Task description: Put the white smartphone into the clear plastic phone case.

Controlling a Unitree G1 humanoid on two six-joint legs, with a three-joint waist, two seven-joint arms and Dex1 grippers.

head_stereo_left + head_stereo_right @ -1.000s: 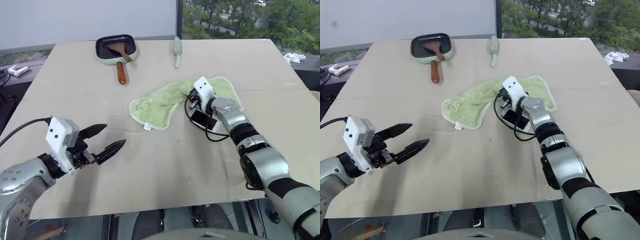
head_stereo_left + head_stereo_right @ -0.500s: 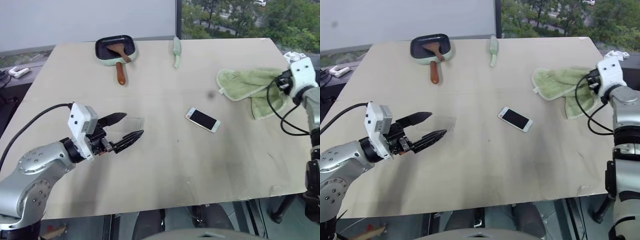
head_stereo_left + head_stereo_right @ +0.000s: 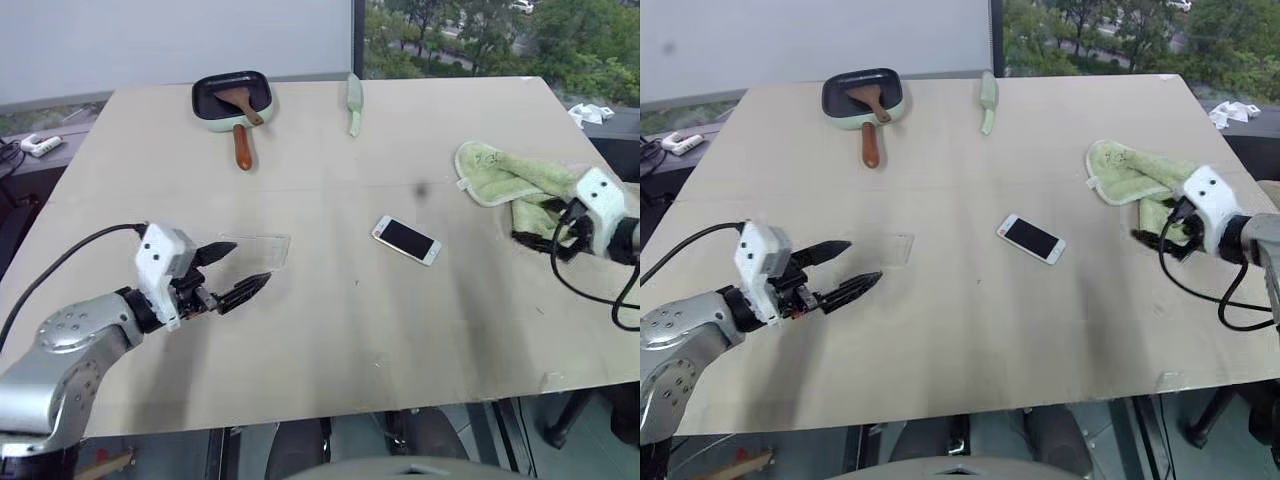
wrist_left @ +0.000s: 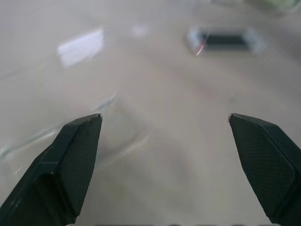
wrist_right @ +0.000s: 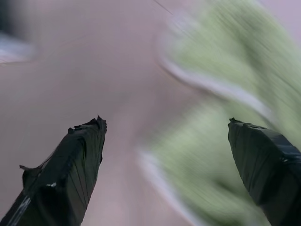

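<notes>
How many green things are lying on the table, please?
3: a green towel near the right edge, beside the right gripper; a pale green utensil at the far edge; a green-rimmed pan to its left.

I am standing in what looks like a test room in an office building, not a home. My worktop [image 3: 330,330] is a bare tan board with a seam across it. At eleven o'clock on it lies a toy-like green pan [image 3: 231,97] (a wooden spatula [image 3: 238,99] inside). Beyond, at twelve, a plain grey wall meets a big window [image 3: 480,35] with trees outside. At ten, off the board, a white power strip [image 3: 40,144] lies with cables.
</notes>
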